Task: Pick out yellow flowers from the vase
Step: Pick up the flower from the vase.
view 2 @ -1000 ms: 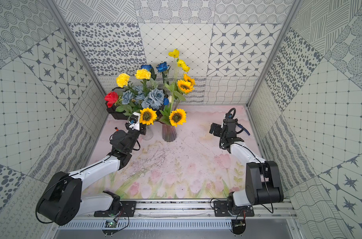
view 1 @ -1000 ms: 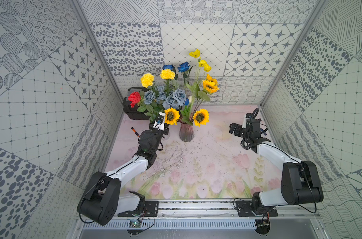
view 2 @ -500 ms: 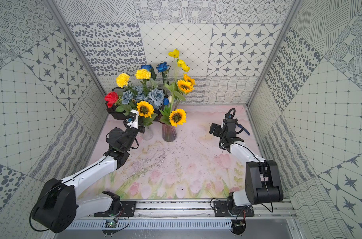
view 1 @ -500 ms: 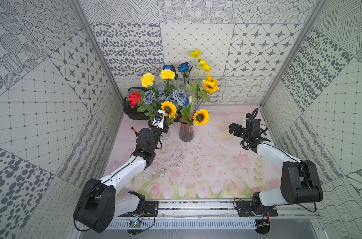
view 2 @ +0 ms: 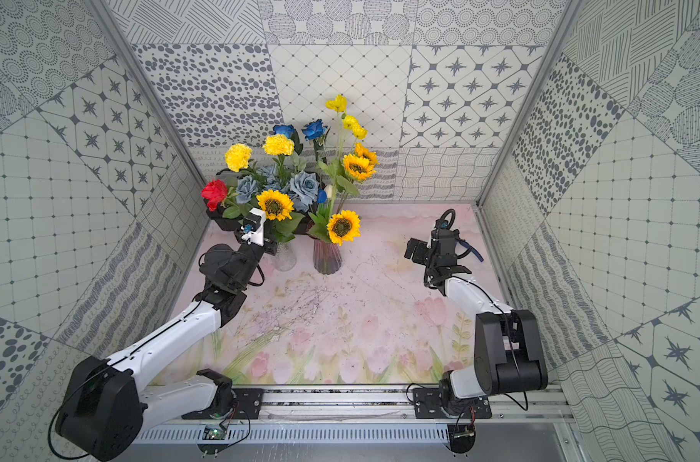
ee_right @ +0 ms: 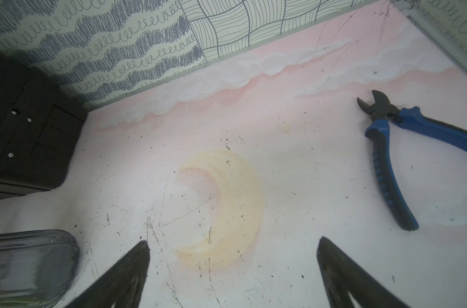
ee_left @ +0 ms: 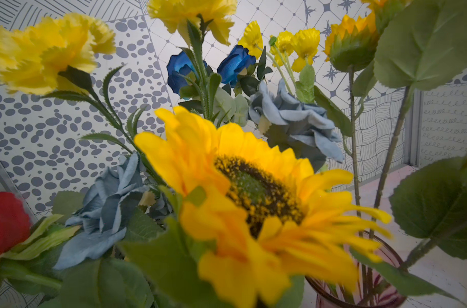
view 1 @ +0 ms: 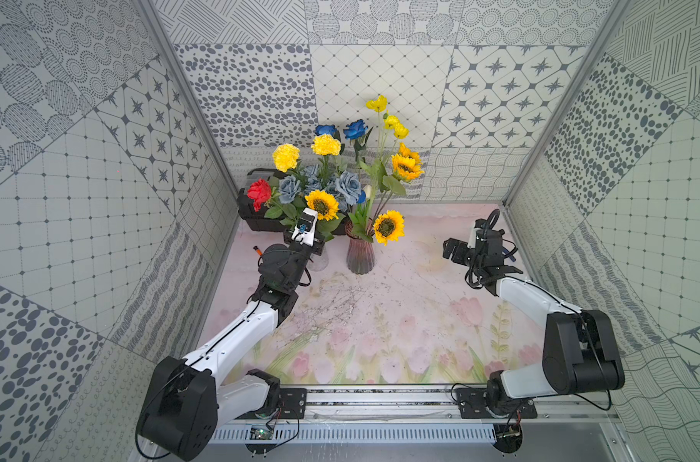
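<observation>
The yellow flowers all stand in the bouquet at the back of the bench, a little left of the middle, above two vases set side by side: a clear vase and, just to its right, a ribbed purple vase. Ruffled carnations and small poppies rise highest, mixed with blue roses, grey-blue roses and one red flower on the left edge. The left gripper sits at the mouth of the clear vase, right under a low sunflower that fills the left wrist view from close up. This gripper is closed tight, but leaves cover its fingers, so I cannot tell whether the stem is pinched between them. A second sunflower leans out to the right of the purple vase, and a third stands higher behind it. The right gripper hovers well apart on the right side of the bench, spread wide over bare surface (a painted yellow crescent lies beneath it) and holding nothing. Blue-handled cutters lie flat on the bench nearby.
</observation>
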Controlling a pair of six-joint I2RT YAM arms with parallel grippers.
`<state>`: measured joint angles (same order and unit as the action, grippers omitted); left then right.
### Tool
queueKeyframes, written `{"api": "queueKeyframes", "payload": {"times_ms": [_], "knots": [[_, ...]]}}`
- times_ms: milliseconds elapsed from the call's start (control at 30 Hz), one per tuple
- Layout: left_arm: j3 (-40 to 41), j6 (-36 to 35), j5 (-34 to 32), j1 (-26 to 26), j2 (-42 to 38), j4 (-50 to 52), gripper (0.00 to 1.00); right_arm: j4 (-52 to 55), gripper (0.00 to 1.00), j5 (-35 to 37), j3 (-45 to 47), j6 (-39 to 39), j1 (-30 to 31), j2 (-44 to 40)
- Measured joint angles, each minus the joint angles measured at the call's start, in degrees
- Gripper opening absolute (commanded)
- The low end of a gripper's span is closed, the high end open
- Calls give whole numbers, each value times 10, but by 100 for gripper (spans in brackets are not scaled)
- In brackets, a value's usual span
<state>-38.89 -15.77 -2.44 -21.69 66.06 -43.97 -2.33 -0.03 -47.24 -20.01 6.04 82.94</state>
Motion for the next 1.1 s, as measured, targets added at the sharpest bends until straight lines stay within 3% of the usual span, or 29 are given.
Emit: {"api": "queueKeyframes", "payload": {"times_ms": [1100], "knots": [[-43,0,-14,9,-94,43,5,1,98,-11,0,0,0,-10]]}}
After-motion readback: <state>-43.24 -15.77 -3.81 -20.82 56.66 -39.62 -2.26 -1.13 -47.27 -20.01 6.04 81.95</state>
